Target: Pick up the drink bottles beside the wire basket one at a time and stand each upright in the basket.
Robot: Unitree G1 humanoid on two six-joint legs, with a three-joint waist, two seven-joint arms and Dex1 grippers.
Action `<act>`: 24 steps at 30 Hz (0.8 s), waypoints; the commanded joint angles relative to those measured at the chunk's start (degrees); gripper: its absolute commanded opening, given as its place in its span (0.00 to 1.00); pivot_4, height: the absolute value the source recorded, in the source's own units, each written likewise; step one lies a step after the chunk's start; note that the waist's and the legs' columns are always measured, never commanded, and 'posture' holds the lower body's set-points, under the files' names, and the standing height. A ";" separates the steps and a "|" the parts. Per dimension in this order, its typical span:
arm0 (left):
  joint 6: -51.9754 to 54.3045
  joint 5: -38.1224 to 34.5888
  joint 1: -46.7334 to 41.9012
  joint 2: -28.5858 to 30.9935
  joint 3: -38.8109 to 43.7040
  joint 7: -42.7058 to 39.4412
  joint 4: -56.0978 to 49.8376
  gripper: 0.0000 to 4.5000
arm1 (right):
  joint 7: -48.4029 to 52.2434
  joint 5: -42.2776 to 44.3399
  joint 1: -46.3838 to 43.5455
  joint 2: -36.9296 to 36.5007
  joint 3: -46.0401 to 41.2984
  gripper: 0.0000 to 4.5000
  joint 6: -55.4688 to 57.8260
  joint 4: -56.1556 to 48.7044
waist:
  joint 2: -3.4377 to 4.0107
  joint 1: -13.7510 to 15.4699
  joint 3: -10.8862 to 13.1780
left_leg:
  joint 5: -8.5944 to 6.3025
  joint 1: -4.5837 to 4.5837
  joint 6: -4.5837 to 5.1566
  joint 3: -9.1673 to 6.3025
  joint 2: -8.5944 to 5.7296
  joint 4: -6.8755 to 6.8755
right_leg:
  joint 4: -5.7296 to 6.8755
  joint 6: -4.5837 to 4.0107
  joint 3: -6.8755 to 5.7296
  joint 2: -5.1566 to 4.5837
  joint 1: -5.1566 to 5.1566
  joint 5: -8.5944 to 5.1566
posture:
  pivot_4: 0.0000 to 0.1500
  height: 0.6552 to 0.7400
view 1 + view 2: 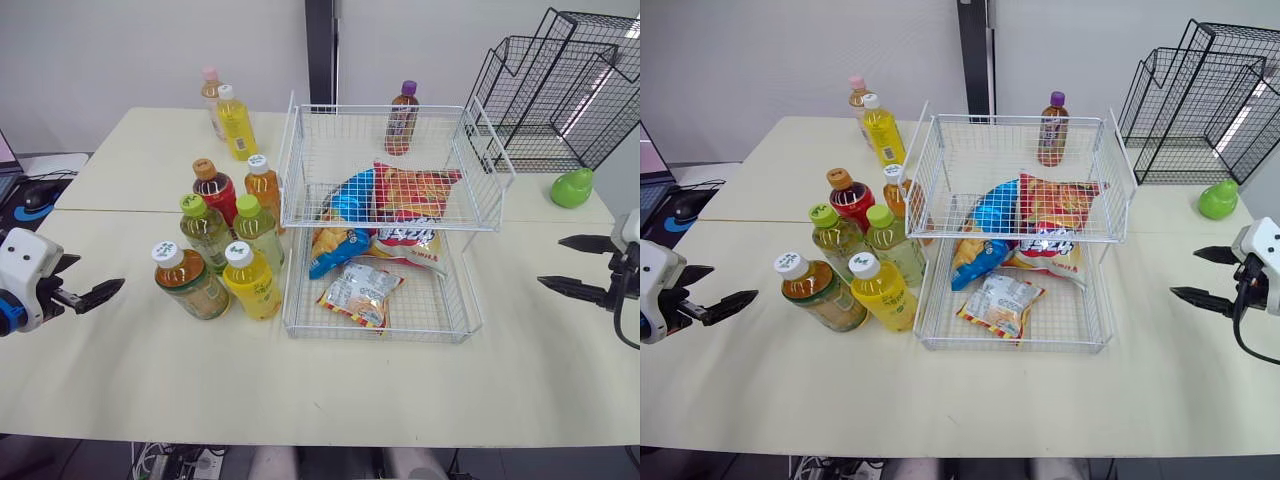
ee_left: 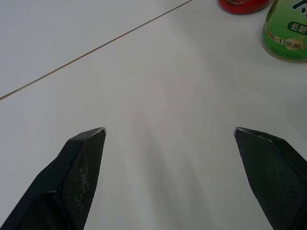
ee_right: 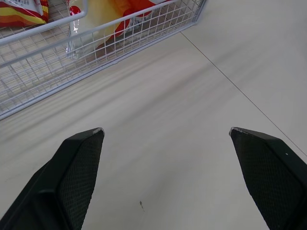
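- My left hand (image 1: 97, 274) hangs low over the counter (image 1: 330, 400) by its left edge. Its fingers are spread wide and hold nothing, and they point toward the bottles.
- The amber bottle (image 1: 190, 283) is nearest that hand, apart from it by a clear gap. The yellow bottle (image 1: 252, 283) stands touching it, just beside the wire basket (image 1: 420, 338).
- Behind those two, two green-capped bottles (image 1: 206, 230) stand upright, then a red bottle (image 1: 217, 191) and an orange bottle (image 1: 263, 185), all packed along the basket's left side.
- Toward the counter's far edge, a second yellow bottle (image 1: 237, 123) and a pink-capped bottle (image 1: 211, 98) stand together.
- My right hand (image 1: 550, 262) hovers by the counter's right edge, likewise agape and empty. Its fingers point at the basket, well apart from it.
- The basket's lower tier carries snack bags (image 1: 395, 200).
- A purple-capped bottle (image 1: 402, 118) stands upright at the basket's back; I cannot tell whether it is inside the upper tier or behind it.
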 commanded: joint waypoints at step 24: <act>0.87 -9.31 4.31 -2.17 9.77 -2.56 -4.33 0.99 | -3.96 2.04 -0.36 4.26 -4.60 1.00 -10.30 2.63 | -0.03 -0.01 -0.02 | 0.00 0.01 0.00 -0.02 0.01 0.05 | 0.02 0.02 -0.02 -0.02 0.05 0.01 | 1.00 0.77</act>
